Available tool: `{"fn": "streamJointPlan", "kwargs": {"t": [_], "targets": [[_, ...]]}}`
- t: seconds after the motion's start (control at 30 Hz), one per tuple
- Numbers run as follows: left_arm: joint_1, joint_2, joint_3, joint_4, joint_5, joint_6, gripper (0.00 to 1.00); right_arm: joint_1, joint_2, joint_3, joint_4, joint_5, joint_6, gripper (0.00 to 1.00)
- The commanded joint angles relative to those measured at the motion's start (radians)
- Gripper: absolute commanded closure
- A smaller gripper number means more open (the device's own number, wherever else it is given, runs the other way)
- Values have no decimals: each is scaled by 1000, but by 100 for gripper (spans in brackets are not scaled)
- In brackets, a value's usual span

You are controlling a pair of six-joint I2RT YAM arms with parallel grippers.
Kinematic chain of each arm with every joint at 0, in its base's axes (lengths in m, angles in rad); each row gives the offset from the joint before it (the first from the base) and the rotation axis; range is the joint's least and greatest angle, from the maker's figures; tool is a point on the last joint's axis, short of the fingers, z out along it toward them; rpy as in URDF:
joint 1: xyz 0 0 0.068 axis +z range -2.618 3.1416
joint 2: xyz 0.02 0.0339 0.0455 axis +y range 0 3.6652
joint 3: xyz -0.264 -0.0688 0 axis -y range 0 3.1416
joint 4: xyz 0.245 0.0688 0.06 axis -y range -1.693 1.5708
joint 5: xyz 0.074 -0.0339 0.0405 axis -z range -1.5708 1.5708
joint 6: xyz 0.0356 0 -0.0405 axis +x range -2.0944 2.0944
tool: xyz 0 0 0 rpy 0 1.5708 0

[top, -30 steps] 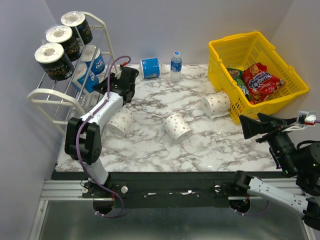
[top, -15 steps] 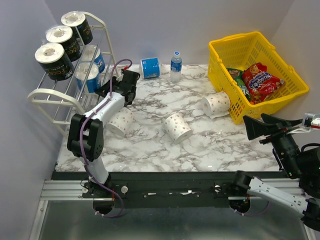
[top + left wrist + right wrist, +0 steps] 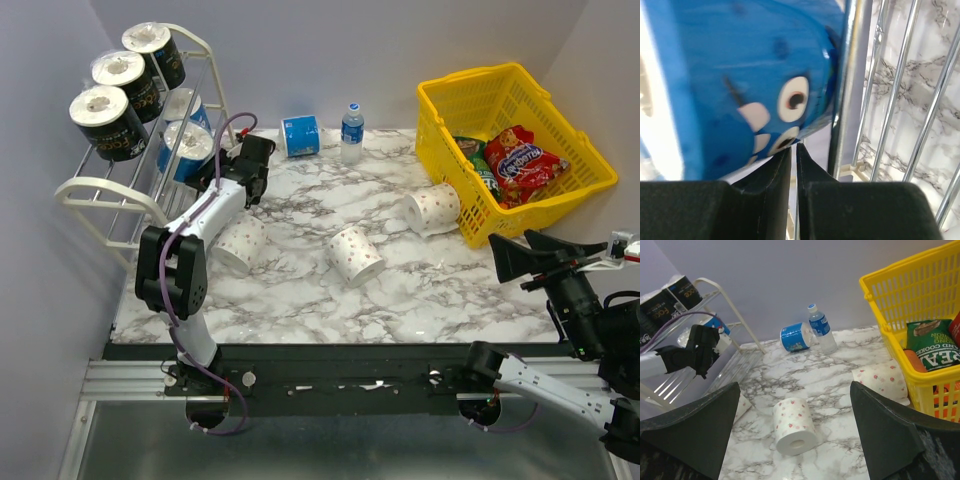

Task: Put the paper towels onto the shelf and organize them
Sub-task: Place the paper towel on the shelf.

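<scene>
The white shelf (image 3: pixel 96 189) stands at the far left. Three black paper towels (image 3: pixel 108 122) sit on its top tier and two blue ones (image 3: pixel 188 143) on the middle tier. My left gripper (image 3: pixel 226 162) is shut and empty, its tip touching the underside of the nearer blue roll (image 3: pixel 750 80) beside the shelf bars (image 3: pixel 892 95). Another blue roll (image 3: pixel 300 135) lies on the table at the back. Three white dotted rolls (image 3: pixel 355 255) lie on the marble. My right gripper (image 3: pixel 515 246) is open and empty, raised at the near right; the middle dotted roll (image 3: pixel 792 426) lies to its left.
A small water bottle (image 3: pixel 351 132) stands beside the blue roll on the table. A yellow basket (image 3: pixel 450 105) with snack bags stands at the back right, one dotted roll (image 3: pixel 433 208) against its left wall. The left arm's purple cable loops near the shelf.
The nearer blue roll on the middle tier has shifted right and up towards my left gripper, its white end now facing up. My right gripper has drifted slightly right.
</scene>
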Motion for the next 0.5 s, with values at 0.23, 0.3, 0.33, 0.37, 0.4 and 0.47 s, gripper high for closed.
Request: {"fn": "streamJointPlan", "kwargs": {"t": [0.23, 0.3, 0.33, 0.37, 0.4, 0.47], "targets": [[-66, -52, 48, -41, 66, -53, 79, 8, -6, -8, 11, 21, -7, 0], [-80, -46, 53, -34, 69, -44, 79, 6, -9, -5, 12, 23, -7, 0], [-83, -37, 62, -34, 69, -41, 79, 6, -11, -3, 11, 23, -7, 0], [-85, -32, 68, -34, 67, -42, 79, 8, -17, 0, 11, 23, -7, 0], [-86, -27, 76, -34, 69, -39, 79, 6, -17, 3, 11, 21, -7, 0], [-88, -15, 96, -22, 72, -24, 79, 8, -20, 3, 11, 20, -5, 0]]}}
